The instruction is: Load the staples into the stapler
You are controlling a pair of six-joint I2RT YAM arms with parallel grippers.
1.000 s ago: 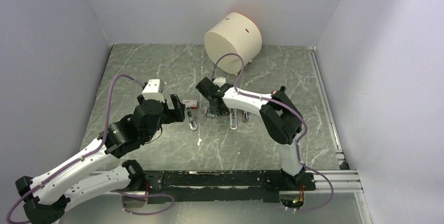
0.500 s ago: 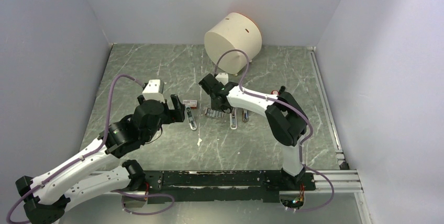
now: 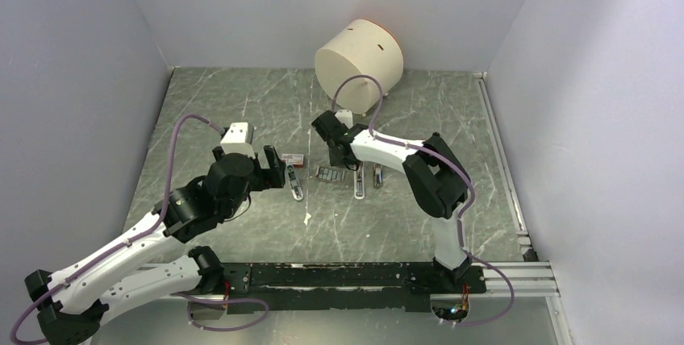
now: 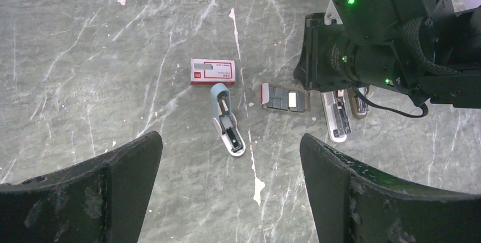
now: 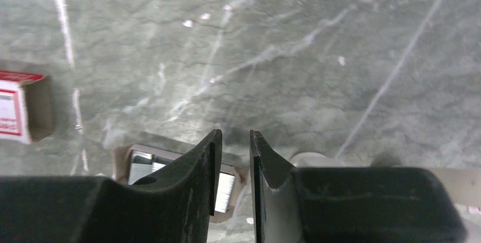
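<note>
The staples (image 4: 282,99) lie as dark-grey strips in a small open cardboard tray (image 3: 328,174) in the middle of the table. Left of them a light-blue stapler (image 4: 227,119) lies opened out. To their right a white stapler (image 4: 336,116) also lies open. My right gripper (image 3: 345,160) hovers just behind the staples, its jaws a narrow gap apart with nothing between them (image 5: 235,136); the staples (image 5: 142,165) show beneath its left finger. My left gripper (image 3: 276,169) stands wide open and empty.
A small red-and-white cardboard box (image 4: 212,71) lies just behind the blue stapler. A big cream cylinder (image 3: 359,64) lies at the back of the marble table. A small beige piece (image 3: 377,176) lies right of the white stapler.
My right gripper has pulled back from on top of the staples tray toward the rear, and its jaws have parted slightly. The tray now shows uncovered. The left arm has not moved.
</note>
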